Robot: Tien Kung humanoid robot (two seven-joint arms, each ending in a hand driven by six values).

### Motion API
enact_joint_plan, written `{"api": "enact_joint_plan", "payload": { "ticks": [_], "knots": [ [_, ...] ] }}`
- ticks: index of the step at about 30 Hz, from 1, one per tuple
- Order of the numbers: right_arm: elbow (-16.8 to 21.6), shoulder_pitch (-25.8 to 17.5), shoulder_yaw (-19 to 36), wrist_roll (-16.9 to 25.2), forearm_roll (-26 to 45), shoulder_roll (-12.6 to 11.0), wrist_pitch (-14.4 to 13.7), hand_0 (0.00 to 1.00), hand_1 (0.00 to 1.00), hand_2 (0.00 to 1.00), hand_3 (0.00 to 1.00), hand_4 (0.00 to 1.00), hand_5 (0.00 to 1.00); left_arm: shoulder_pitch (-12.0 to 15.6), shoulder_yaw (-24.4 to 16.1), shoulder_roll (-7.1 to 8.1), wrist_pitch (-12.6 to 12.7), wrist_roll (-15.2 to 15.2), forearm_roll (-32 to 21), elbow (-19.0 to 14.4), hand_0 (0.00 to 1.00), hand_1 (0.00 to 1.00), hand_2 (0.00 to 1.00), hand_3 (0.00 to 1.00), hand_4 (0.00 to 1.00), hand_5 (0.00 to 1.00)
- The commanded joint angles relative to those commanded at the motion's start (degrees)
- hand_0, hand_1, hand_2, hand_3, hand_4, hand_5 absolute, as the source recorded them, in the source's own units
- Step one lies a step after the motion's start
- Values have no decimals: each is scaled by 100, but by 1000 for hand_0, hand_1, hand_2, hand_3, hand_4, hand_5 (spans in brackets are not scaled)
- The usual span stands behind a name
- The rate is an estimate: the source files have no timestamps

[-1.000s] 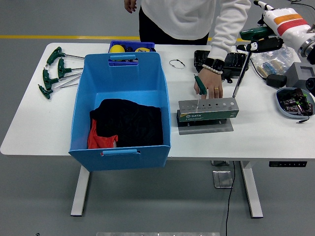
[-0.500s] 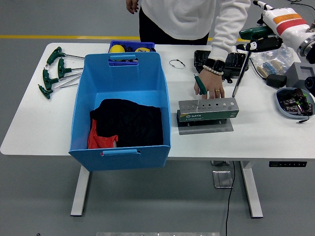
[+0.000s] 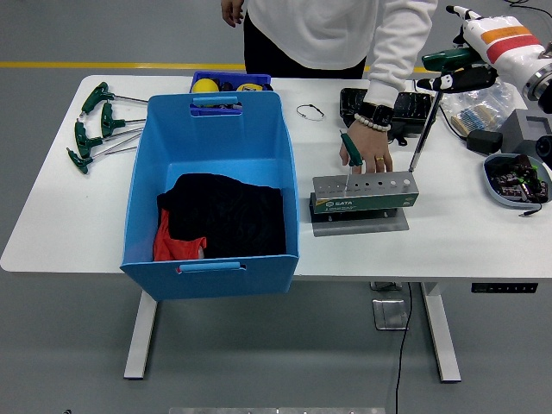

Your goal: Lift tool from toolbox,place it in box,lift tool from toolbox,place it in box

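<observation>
**Tool raised clear of the rack**

The right hand (image 3: 448,73), fingers closed on a green-handled T-wrench (image 3: 429,116), holds it upright above the grey tool rack (image 3: 365,193), its shaft clear of the holes. A person's hand (image 3: 366,155) steadies the rack, beside another wrench in it. The blue box (image 3: 213,250) stands left on the worktop (image 3: 448,241), ready to receive.

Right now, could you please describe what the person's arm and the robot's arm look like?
The person's arm wears a white sleeve, with a black watch and a pale bead bracelet at the wrist and a ring on one finger. The robot's arm, at the top right, is white with an orange band.
</observation>
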Motion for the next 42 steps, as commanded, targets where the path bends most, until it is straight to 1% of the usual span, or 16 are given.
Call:
{"api": "enact_joint_plan", "payload": {
  "ticks": [32, 42],
  "knots": [
    [23, 40, 58, -23, -14, -62, 36, 2, 2, 998, 2, 998, 759, 4, -27, 28, -28, 18, 97, 0, 723, 680, 739, 743, 752, 734],
    [107, 221, 140, -37, -20, -138, 71, 2, 2, 998, 2, 998, 759, 6, -38, 40, -27, 19, 105, 0, 723, 675, 738, 743, 754, 736]
  ]
}}
